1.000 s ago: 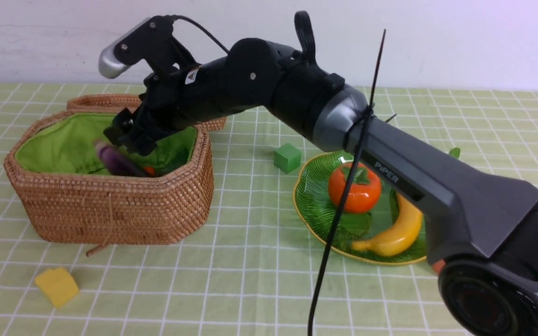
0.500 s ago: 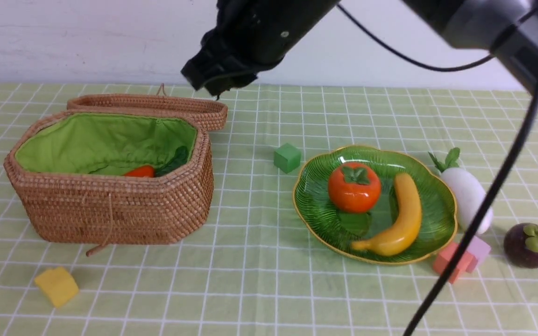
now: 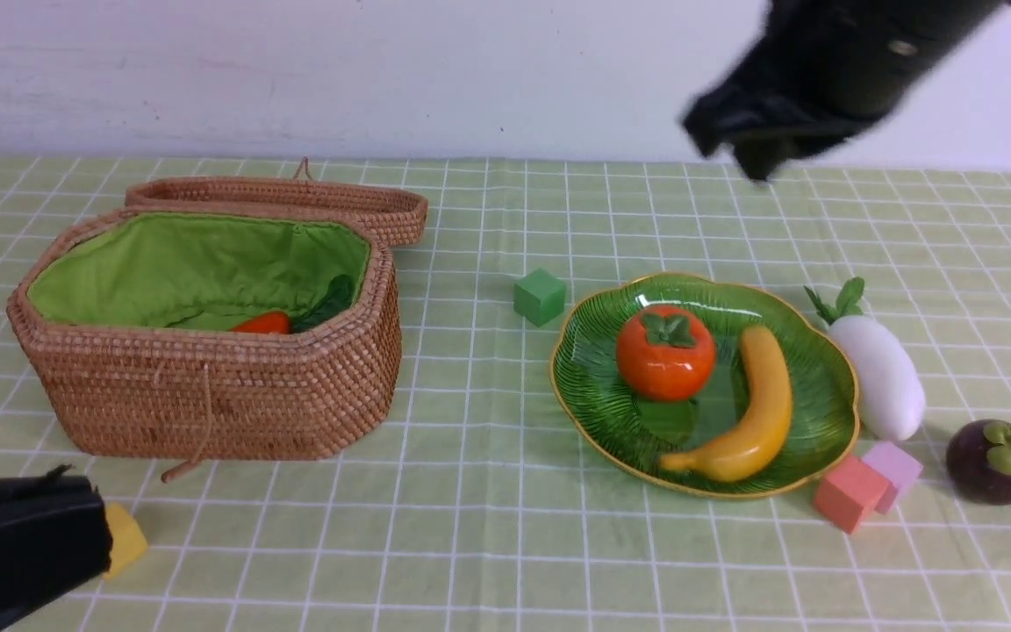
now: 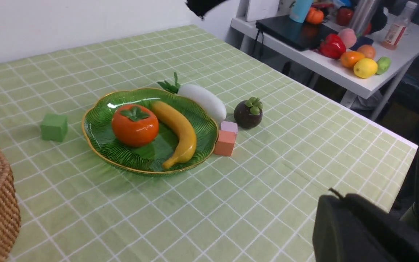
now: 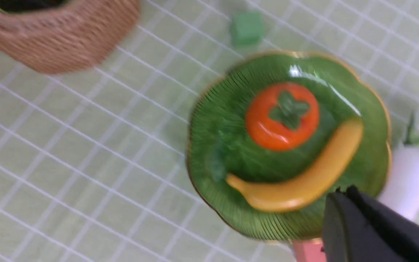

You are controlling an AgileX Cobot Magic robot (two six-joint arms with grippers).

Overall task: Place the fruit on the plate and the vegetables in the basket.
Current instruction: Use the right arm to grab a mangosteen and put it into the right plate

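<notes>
The wicker basket point(image 3: 207, 395) stands open at the left, and an orange carrot point(image 3: 264, 323) shows inside it. On the green plate point(image 3: 593, 395) lie a persimmon point(image 3: 665, 351) and a banana point(image 3: 747, 421). A white radish point(image 3: 878, 373) rests on the cloth just right of the plate. Farther right sits a purple mangosteen point(image 3: 994, 459). My right gripper point(image 3: 747, 154) hangs blurred high above the plate's far right side, shut and empty; in its wrist view the right gripper point(image 5: 342, 193) is over the banana point(image 5: 304, 182). My left gripper point(image 3: 89, 527) is high at the front left, shut and empty.
A green cube point(image 3: 540, 296) sits between basket and plate. An orange-pink cube point(image 3: 848, 492) and a lilac cube point(image 3: 893, 470) touch the plate's front right. A yellow cube point(image 3: 126, 537) is half hidden behind the left gripper. The basket lid point(image 3: 295, 197) lies open behind it.
The right gripper let go of the purple eggplant in the basket, rose, swung right over the plate and shut. The left gripper came into view at the front left.
</notes>
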